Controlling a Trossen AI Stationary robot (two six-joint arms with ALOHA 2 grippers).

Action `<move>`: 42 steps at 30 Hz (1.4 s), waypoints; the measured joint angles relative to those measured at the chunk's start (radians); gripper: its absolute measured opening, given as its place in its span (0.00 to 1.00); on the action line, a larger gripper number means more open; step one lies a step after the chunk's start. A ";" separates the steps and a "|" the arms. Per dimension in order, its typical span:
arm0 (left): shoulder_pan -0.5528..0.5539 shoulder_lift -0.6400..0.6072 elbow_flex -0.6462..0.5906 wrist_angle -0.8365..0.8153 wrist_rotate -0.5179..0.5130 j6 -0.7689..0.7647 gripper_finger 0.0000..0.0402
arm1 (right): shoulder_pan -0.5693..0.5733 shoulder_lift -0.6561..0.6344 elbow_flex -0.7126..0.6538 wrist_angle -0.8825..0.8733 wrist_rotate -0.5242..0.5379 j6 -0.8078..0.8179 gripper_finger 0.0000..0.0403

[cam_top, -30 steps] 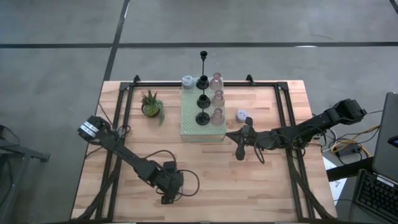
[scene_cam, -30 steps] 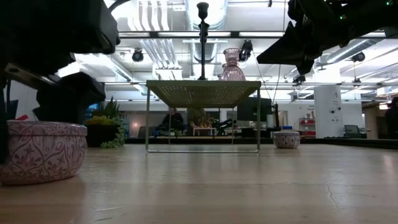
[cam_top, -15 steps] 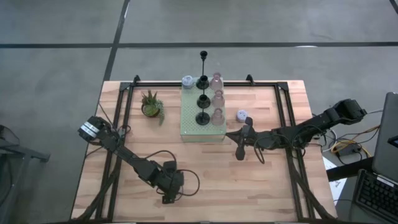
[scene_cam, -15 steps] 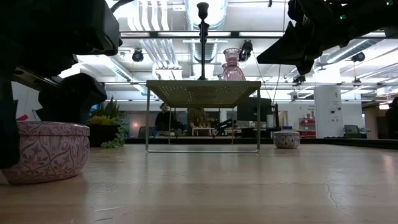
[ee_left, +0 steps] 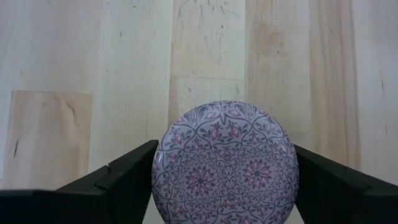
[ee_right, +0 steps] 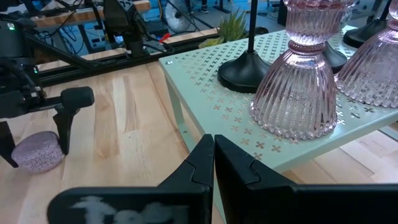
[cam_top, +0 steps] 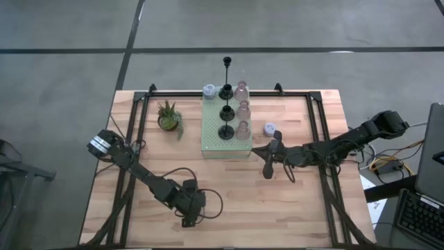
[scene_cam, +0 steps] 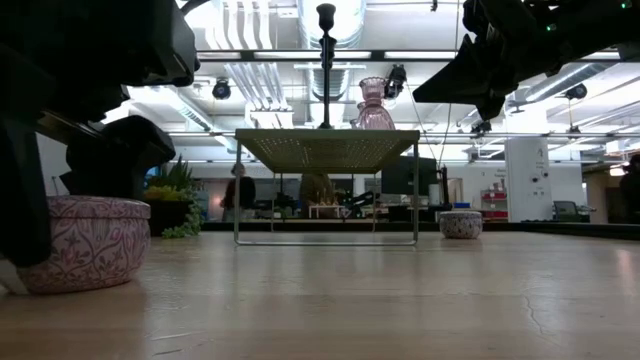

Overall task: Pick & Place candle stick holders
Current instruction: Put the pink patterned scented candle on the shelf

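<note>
Pale green, the perforated board (cam_top: 226,130) stands mid-table in the high view, carrying three black holders (cam_top: 226,111) and three pink glass holders (cam_top: 241,110); a blue holder (cam_top: 209,91) sits at its far left corner, another lavender holder (cam_top: 270,128) just right of it. The left gripper (cam_top: 189,212) is well in front of the board, the right gripper (cam_top: 267,158) near its front right corner.

Low view: a patterned holder (scene_cam: 84,243) rests on the table left of the board.

Left wrist view: open fingers (ee_left: 121,177) flank that holder, touching or nearly so.

Right wrist view: fingers (ee_right: 205,158) pressed together, empty, before the board.
</note>
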 joint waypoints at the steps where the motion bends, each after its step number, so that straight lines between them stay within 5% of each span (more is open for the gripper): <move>1: 0.000 0.000 0.000 0.000 0.000 0.000 0.81 | 0.000 0.000 0.000 0.000 0.000 0.000 0.02; 16: 0.001 -0.015 0.000 -0.043 0.002 0.005 0.78 | 0.000 0.000 0.000 0.000 0.000 0.000 0.02; 28: 0.059 -0.191 0.011 -0.181 -0.019 0.047 0.78 | 0.000 0.000 0.000 0.001 0.000 0.000 0.02; 42: 0.423 -0.426 0.115 -0.369 -0.078 0.279 0.79 | 0.000 0.000 0.000 0.001 0.000 0.000 0.02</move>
